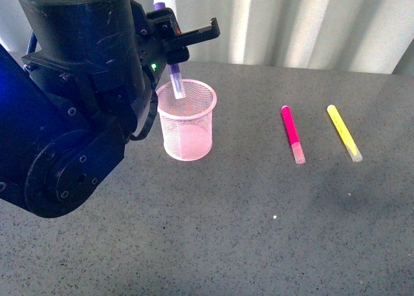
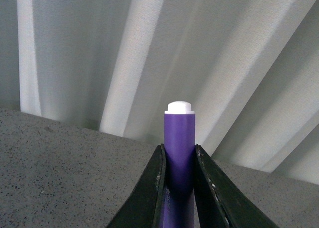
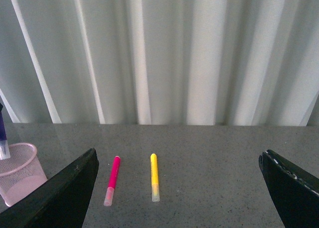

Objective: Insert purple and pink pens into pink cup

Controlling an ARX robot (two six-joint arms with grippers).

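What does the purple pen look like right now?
The purple pen is a long, slim marker of smooth plastic, with a white end on top and a clear cap at the bottom. The left gripper pinches its body. It hangs nearly upright, slightly tilted, with the cap dipping into the mouth of the pink cup. Whether it touches the cup cannot be told.

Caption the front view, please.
Left gripper holds purple pen at mouth of pink mesh cup; pink pen and yellow marker lie on table.

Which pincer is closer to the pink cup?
Left. The left pincer holds the purple pen just above the cup; the right pincer is open, well off to one side of it.
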